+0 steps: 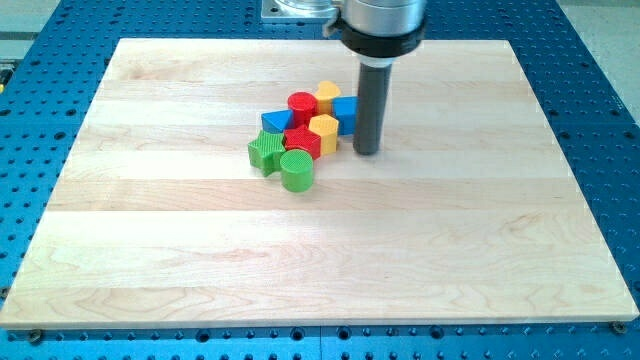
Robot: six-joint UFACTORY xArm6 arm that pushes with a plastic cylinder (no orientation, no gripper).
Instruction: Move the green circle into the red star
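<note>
The green circle is a short cylinder at the bottom of a tight cluster of blocks near the board's middle. The red star sits just above it and touches it. My tip rests on the board to the right of the cluster, close beside the yellow hexagon and the blue cube. It is a short way right of the red star and up and right of the green circle.
The cluster also holds a green star left of the green circle, a blue triangle, a red cylinder and a yellow block. The wooden board lies on a blue perforated table.
</note>
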